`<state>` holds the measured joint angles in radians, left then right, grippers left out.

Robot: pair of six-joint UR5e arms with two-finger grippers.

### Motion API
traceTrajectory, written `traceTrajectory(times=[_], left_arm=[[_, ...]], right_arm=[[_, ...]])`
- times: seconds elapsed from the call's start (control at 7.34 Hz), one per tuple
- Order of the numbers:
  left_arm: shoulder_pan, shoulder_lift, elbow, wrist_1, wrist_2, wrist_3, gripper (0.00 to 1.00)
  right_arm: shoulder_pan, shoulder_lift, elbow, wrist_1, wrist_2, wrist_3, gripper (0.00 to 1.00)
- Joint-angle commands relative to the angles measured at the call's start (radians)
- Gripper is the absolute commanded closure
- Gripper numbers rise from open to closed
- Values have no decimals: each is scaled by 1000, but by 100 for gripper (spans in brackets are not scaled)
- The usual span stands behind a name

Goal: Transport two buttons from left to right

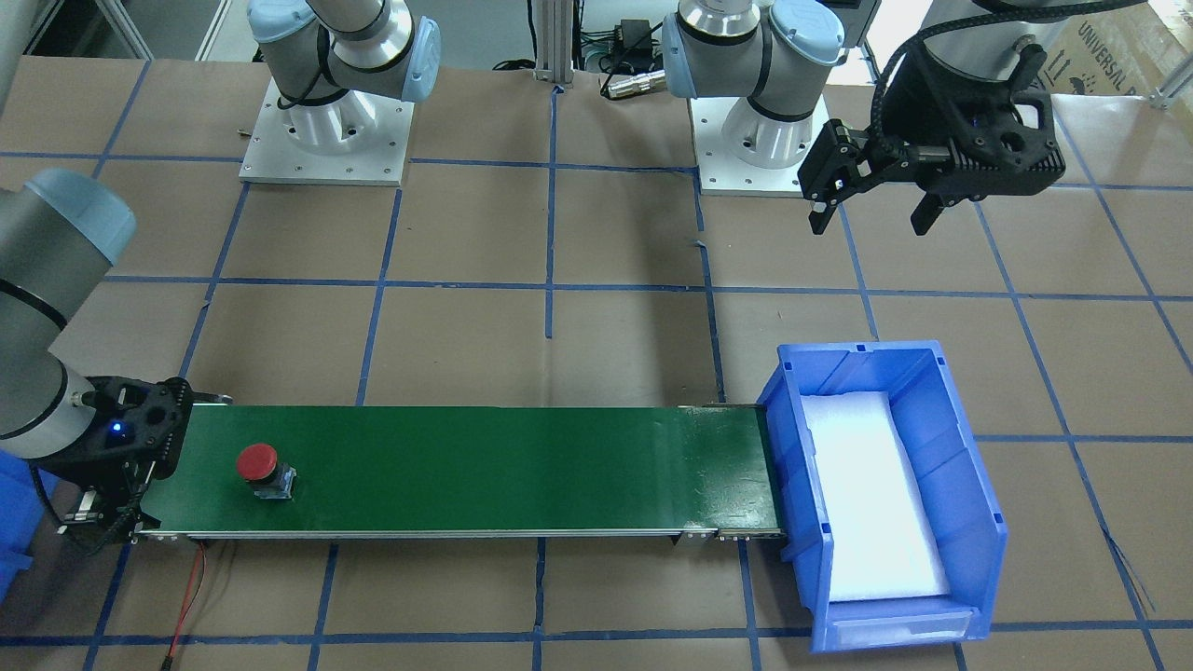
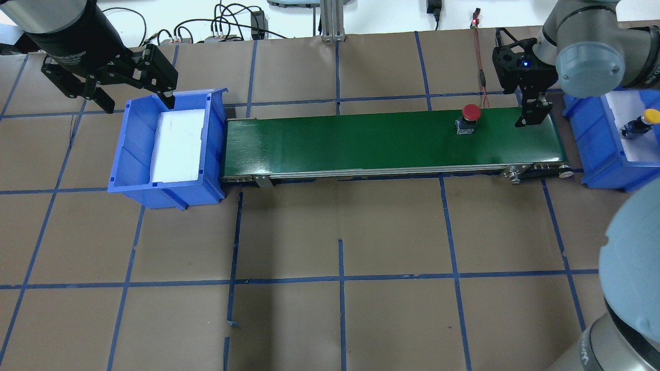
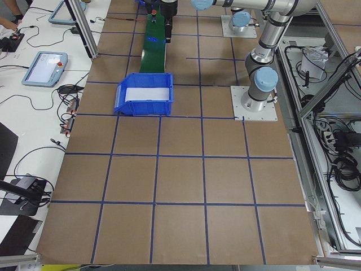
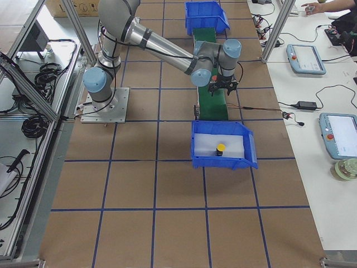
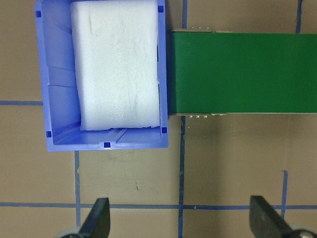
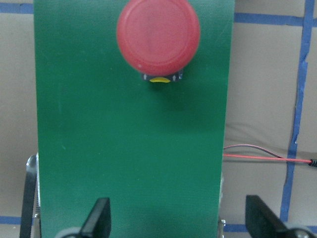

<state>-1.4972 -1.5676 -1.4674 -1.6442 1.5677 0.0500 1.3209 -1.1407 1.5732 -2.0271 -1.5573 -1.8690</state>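
Note:
The red button (image 2: 470, 116) stands upright on the green conveyor belt (image 2: 361, 144), near its right end. It fills the top of the right wrist view (image 6: 158, 34). My right gripper (image 2: 533, 111) is open and empty over that belt end, just right of the red button and apart from it. The yellow button (image 2: 642, 123) lies on white foam in the right blue bin (image 2: 593, 134); it also shows in the exterior right view (image 4: 221, 149). My left gripper (image 2: 136, 100) is open and empty, hovering beside the far side of the left blue bin (image 2: 129, 154).
The left bin holds only a white foam pad (image 5: 116, 64) and abuts the belt's left end. A red wire (image 6: 267, 154) runs along the table beside the belt's right end. The brown table (image 2: 340, 288) carries blue tape lines.

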Motion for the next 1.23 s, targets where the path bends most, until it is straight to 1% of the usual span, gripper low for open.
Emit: traceTrajectory(times=[0.0,1.09], left_arm=[[0,3,-2,0,0,-2,0],[0,6,-13,17,0,-2,0]], right_arm=[[-3,-7,5,-16,-1,2,5],[0,-8,4,-16,-1,10,5]])
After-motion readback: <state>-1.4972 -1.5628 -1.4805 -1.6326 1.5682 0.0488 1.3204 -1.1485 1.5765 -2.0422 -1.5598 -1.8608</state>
